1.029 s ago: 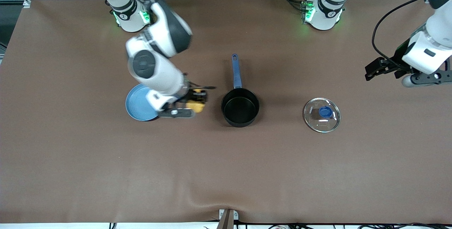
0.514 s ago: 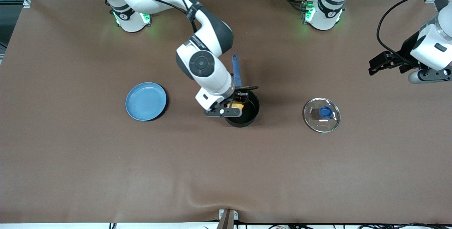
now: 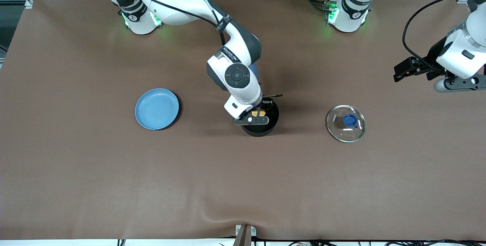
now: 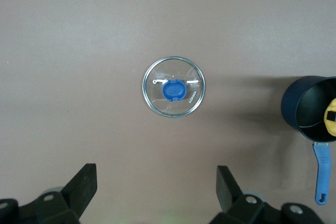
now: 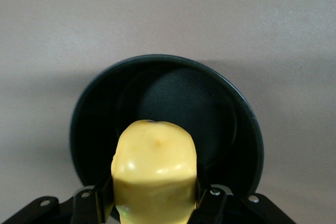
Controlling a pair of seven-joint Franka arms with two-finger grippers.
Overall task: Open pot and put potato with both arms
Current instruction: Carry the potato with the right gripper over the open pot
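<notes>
Placing step in hand: right gripper [image 3: 258, 113] clenched on the potato [image 3: 258, 113], hovering over the open pot [image 3: 262, 128] mid-tabletop [image 3: 243, 185], the potato not yet inside. In the right wrist view the potato [image 5: 153, 171] hangs squarely above the pot's black bottom [image 5: 184, 103]. Lid [image 3: 346, 123] already off, lying flat on the tabletop beside the pot, toward the left arm's end. Left gripper [image 3: 417, 72] spread wide and empty, waiting high over the tabletop's edge at that same end; lid [image 4: 174, 87] in plain sight below it. Blue plate [image 3: 157, 109] bare, toward the right arm's end. Next, by judgement: lower a little, then release over the pot's centre, clear of the rim
</notes>
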